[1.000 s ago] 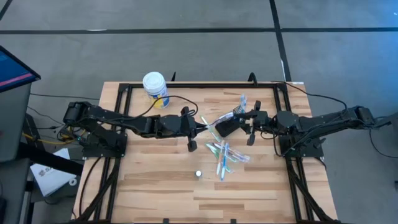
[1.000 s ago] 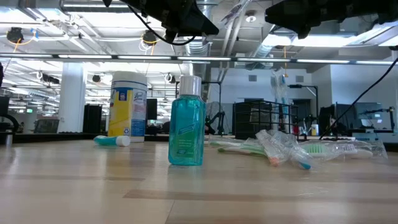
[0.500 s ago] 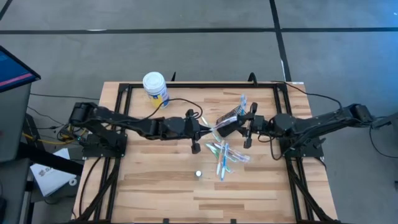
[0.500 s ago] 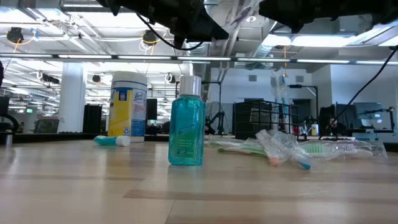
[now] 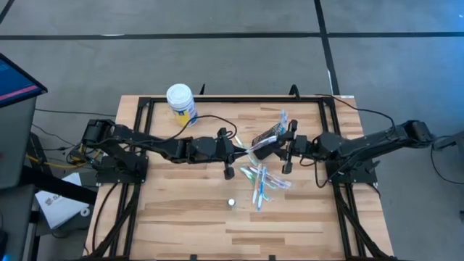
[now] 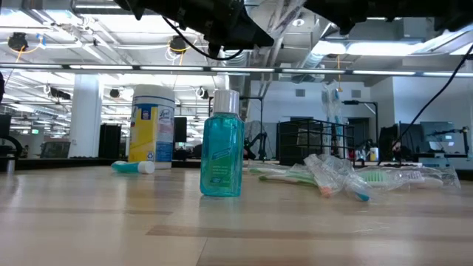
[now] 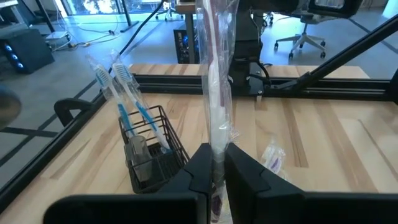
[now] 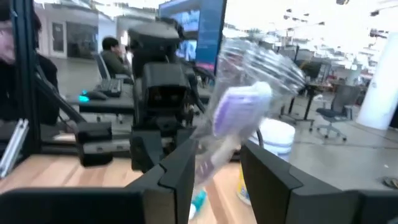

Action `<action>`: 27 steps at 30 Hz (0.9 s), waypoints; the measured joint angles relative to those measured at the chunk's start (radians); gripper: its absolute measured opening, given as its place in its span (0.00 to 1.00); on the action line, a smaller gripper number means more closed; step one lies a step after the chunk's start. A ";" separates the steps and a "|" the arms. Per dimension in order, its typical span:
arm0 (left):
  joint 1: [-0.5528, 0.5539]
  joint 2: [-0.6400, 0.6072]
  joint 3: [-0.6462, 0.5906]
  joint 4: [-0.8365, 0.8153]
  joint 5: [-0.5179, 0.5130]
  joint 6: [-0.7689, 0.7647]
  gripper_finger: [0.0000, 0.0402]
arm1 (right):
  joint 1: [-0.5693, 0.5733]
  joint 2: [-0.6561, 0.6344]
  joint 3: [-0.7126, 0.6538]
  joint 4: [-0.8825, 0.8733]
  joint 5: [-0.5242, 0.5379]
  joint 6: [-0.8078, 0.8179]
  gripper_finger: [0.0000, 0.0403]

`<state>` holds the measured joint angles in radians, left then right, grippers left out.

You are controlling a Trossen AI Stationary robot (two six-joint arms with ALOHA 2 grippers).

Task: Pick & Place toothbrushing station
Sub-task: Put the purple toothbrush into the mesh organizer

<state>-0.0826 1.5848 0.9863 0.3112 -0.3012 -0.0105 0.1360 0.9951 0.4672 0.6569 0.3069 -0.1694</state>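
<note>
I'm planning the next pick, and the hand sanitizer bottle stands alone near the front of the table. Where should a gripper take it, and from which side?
Probably around the teal body of the hand sanitizer bottle, just below its silver cap, coming in level from the open front of the table. It stands upright and tall, with nothing touching it; the wrapped toothbrushes crowd one side.

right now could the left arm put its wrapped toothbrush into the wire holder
Probably not yet. The left gripper is shut on the wrapped toothbrush, but the right gripper brackets its other end mid-air. The wire-mesh holder itself stands unobstructed.
</note>
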 joint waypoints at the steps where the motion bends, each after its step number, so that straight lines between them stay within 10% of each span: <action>1: 0.000 0.000 0.000 0.001 0.000 0.003 0.04 | -0.005 0.016 0.000 0.016 0.000 -0.010 0.30; 27: 0.000 0.000 0.000 0.006 0.001 0.007 0.10 | -0.025 0.031 0.007 0.049 -0.055 -0.020 0.01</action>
<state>-0.0826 1.5852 0.9859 0.3167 -0.3004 -0.0037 0.1108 1.0256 0.4740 0.7059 0.2520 -0.1891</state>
